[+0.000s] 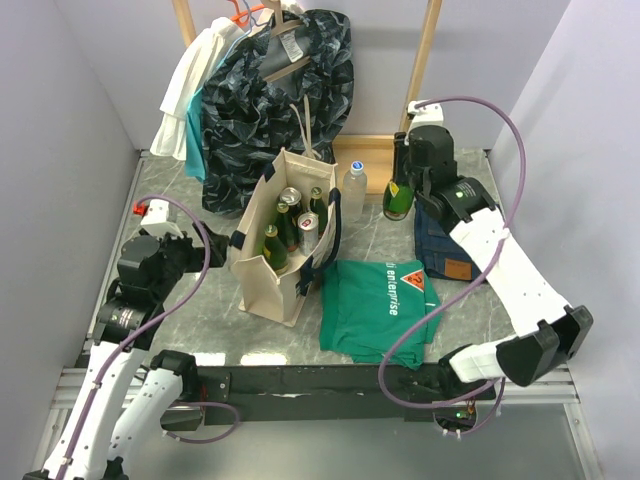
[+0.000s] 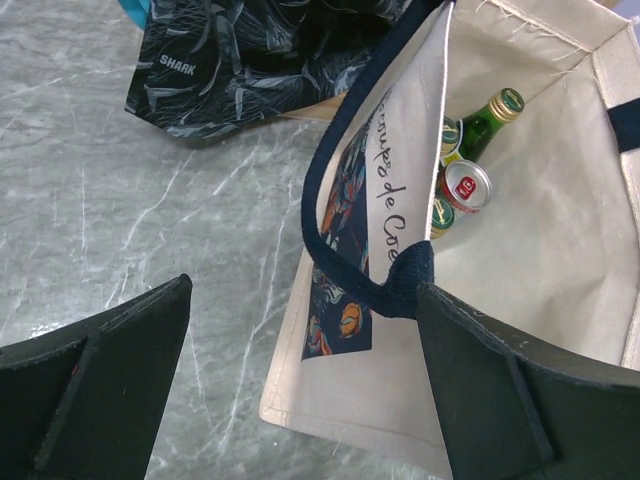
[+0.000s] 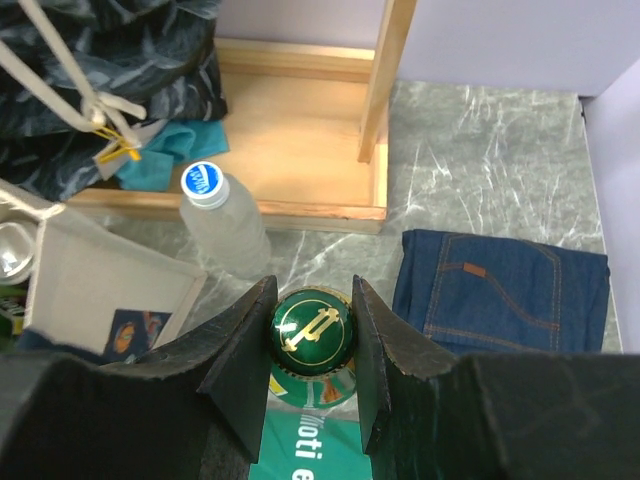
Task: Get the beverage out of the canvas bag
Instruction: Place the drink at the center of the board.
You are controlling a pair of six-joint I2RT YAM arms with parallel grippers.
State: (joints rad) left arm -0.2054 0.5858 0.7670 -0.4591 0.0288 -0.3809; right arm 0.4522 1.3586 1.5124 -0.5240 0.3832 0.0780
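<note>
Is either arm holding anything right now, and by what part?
The right gripper clamps the green bottle by its cap; the left gripper is open, holding nothing.

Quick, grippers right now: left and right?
Left gripper: open, holding nothing, by the canvas bag rim.
Right gripper: closed on the green bottle at its cap.

the canvas bag [image 1: 262, 285] stands mid table [image 1: 215, 315], bottles [image 1: 272, 243] inside; a water bottle [image 1: 354, 192] just right of it; jeans [image 1: 435, 250] by the right edge.
</note>
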